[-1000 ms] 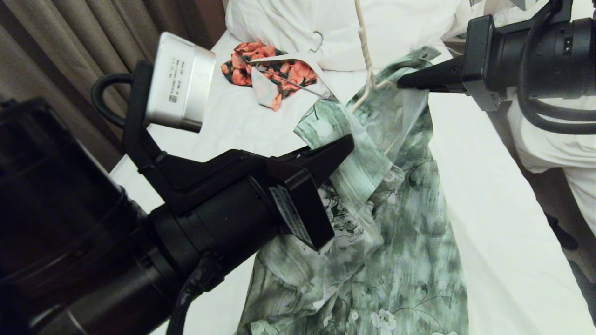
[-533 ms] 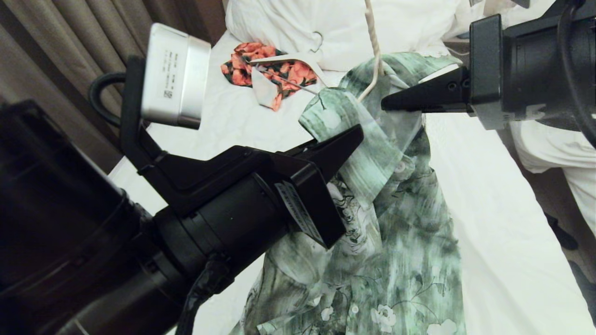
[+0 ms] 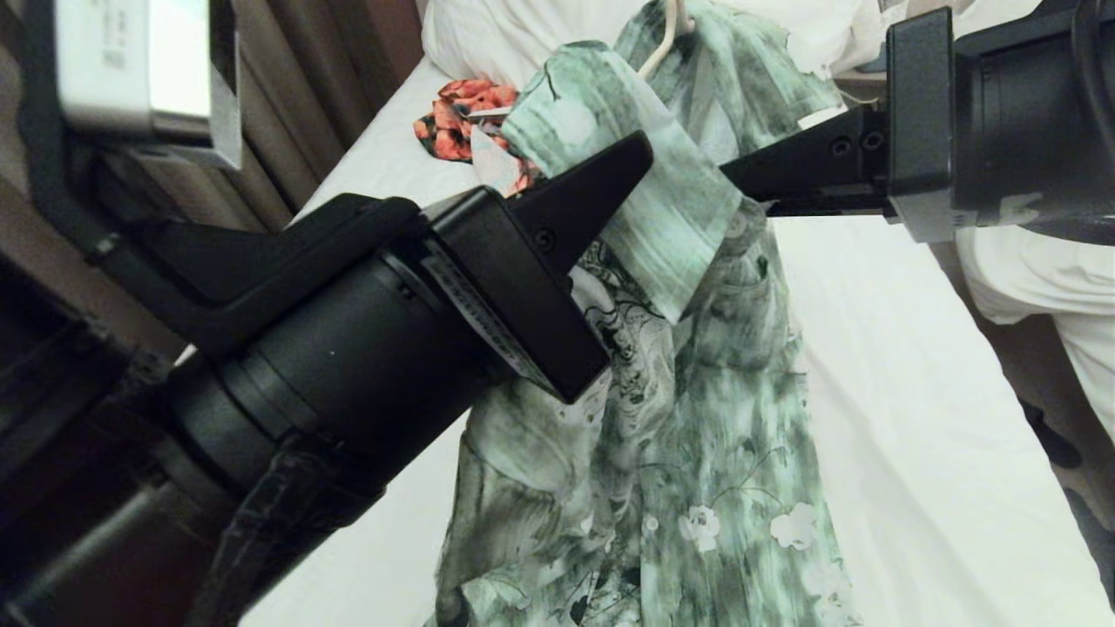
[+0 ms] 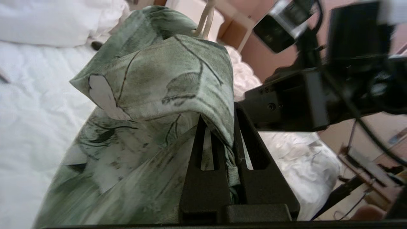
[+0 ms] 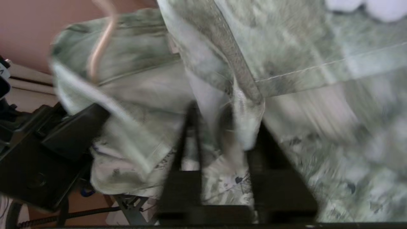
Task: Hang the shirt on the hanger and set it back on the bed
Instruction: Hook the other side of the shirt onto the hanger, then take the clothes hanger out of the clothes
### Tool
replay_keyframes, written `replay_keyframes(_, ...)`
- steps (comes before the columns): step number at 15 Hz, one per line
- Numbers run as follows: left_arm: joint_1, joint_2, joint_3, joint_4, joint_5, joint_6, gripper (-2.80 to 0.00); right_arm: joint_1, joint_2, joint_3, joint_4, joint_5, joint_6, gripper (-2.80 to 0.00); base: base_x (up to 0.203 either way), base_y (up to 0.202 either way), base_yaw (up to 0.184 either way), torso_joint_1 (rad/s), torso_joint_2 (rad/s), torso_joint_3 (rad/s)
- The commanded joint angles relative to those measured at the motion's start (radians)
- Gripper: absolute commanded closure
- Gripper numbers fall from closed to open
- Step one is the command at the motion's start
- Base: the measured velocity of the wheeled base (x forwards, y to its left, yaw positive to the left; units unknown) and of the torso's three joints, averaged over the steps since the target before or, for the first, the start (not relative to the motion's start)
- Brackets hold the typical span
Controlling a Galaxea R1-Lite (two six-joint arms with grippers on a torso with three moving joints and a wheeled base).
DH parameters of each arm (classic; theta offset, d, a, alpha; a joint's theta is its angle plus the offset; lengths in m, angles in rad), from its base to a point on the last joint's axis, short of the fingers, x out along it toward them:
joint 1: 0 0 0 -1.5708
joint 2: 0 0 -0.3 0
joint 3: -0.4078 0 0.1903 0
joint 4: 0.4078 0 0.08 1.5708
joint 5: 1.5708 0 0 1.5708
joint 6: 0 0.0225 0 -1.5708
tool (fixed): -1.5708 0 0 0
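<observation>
The green and white flowered shirt (image 3: 697, 418) hangs lifted above the white bed (image 3: 915, 392), its lower part trailing down onto the sheet. My left gripper (image 3: 640, 144) is shut on a bunched edge of the shirt (image 4: 152, 79); the cloth is pinched between its fingers (image 4: 219, 117). The cream wire hanger (image 3: 664, 35) rises out of the shirt's collar, its hook out of view. My right gripper (image 3: 732, 178) reaches in from the right just under the collar. Its fingers stand apart, with a loose fold of shirt (image 5: 286, 41) hanging between them (image 5: 222, 111). The hanger's neck (image 5: 101, 41) shows blurred to one side.
An orange-red floral garment (image 3: 453, 113) lies near the head of the bed, in front of the bunched white duvet (image 3: 523, 35). Brown curtains (image 3: 287, 87) run along the left side. A neighbouring bed with white bedding (image 3: 1028, 270) stands to the right across a narrow gap.
The left gripper has carried the shirt and hanger upward, towards the head of the bed. The right gripper's fingers, shut before, have come apart. The left gripper stays shut on the shirt.
</observation>
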State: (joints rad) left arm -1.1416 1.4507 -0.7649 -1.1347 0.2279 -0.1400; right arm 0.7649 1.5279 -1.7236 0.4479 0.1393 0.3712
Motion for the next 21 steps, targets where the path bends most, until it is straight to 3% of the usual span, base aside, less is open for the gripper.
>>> replay_keyframes(1,-0.004,-0.015,0.001,-0.016,0.001,-0.001,0.00,0.007,0.000,-0.004,0.002,0.000,0.002,-2.80,0.000,0.000,0.000,0.000,0.00,0.000)
replay_keyframes(5,-0.003,-0.029,-0.004,-0.025,0.002,0.002,0.00,0.008,-0.046,0.004,0.020,-0.012,0.003,-2.80,0.000,0.000,0.000,0.000,0.00,0.000)
replay_keyframes(9,-0.001,-0.038,-0.005,-0.025,0.002,0.003,0.00,0.007,-0.116,-0.033,0.135,-0.035,0.003,-2.80,0.000,0.000,0.000,0.000,0.00,0.000)
replay_keyframes(12,-0.001,-0.032,-0.002,-0.023,0.001,0.002,0.00,-0.009,-0.128,-0.141,0.163,-0.070,0.003,-2.80,0.000,0.000,0.000,0.000,0.00,0.000)
replay_keyframes(13,-0.003,-0.027,0.000,-0.022,-0.001,0.002,0.00,-0.013,-0.114,-0.203,0.171,-0.073,0.001,0.00,0.000,0.000,0.000,0.000,0.00,0.000)
replay_keyframes(15,-0.004,-0.017,0.001,-0.019,-0.002,0.000,0.00,-0.013,-0.061,-0.283,0.137,-0.075,-0.032,0.00,0.000,0.000,0.000,0.000,0.00,0.000)
replay_keyframes(18,-0.016,0.004,0.009,-0.021,-0.002,-0.006,0.00,0.036,-0.032,-0.278,0.025,-0.067,-0.046,0.00,0.000,0.000,0.000,0.000,0.00,0.000)
replay_keyframes(21,-0.031,0.036,0.015,-0.020,0.001,-0.044,0.00,0.066,-0.015,-0.278,0.027,-0.069,-0.049,0.00,0.000,0.000,0.000,0.000,0.00,0.000)
